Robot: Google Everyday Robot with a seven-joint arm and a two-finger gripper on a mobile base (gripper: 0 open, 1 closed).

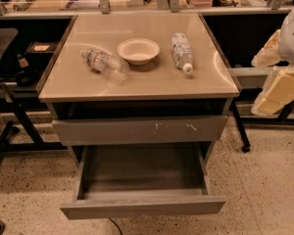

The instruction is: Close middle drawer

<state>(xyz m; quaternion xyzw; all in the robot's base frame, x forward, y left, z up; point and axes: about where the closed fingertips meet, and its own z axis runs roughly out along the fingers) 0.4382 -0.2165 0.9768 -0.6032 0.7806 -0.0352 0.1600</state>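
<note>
The middle drawer (142,207) is a wide grey handleless drawer with a plain front panel. It is pulled far out of the cabinet, and its shallow grey box (143,169) is empty. Above it sits a grey drawer front with white scratch marks (139,129), nearly flush with the cabinet. My gripper (279,89) shows as cream and white parts at the right edge of the view. It is well above the cabinet top, off to the right, well apart from the open drawer and touching nothing.
On the beige cabinet top (78,84) lie a clear plastic bottle (104,62), a white bowl (138,50) and a second bottle (182,52). Dark shelving and table legs (19,116) stand at the left, a metal frame leg (240,126) at the right. Speckled floor (264,190) surrounds the cabinet.
</note>
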